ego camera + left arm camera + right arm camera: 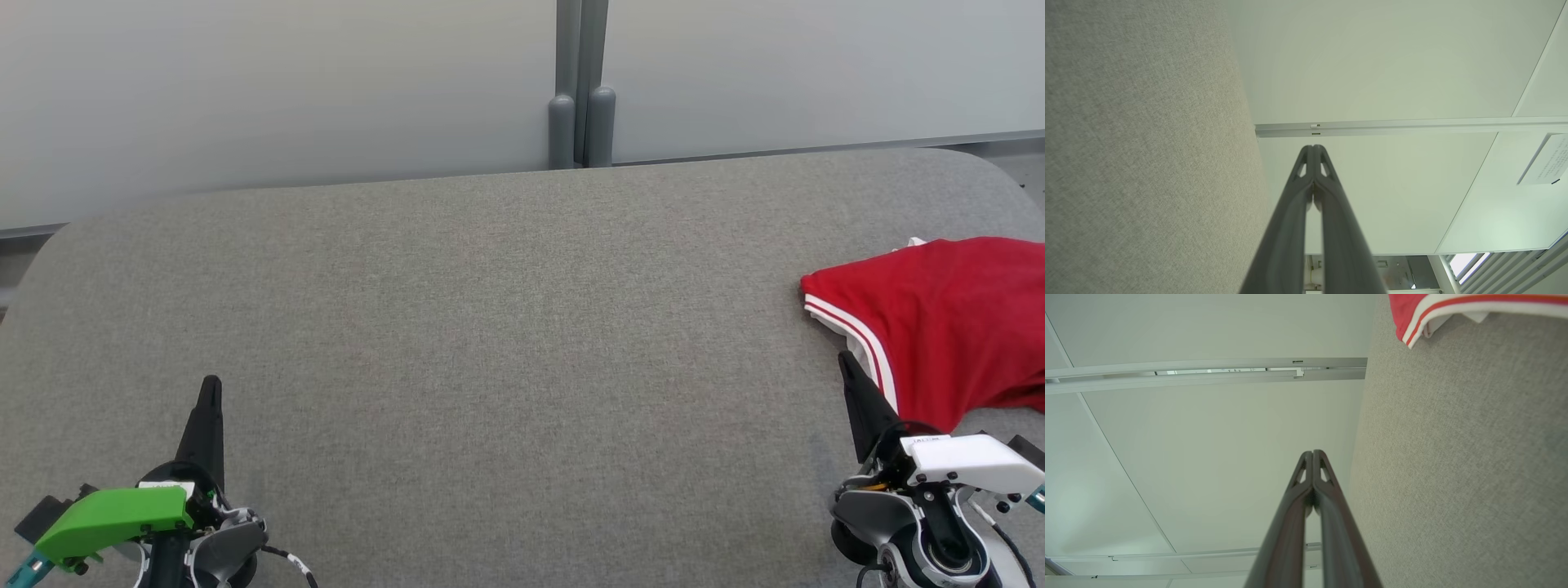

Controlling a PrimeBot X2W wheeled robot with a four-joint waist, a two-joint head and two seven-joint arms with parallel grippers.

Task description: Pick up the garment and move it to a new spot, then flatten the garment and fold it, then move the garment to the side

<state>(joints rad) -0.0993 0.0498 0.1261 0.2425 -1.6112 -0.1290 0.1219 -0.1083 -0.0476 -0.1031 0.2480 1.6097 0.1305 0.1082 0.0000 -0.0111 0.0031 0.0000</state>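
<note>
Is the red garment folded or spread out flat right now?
Folded, it seems: the red garment lies compact, its striped edge stacked over a white layer. Its right part is cut off.

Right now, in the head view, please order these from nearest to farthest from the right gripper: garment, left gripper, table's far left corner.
1. Garment, just beside the right gripper.
2. Left gripper, across at the near left.
3. Table's far left corner, beyond it.
</note>
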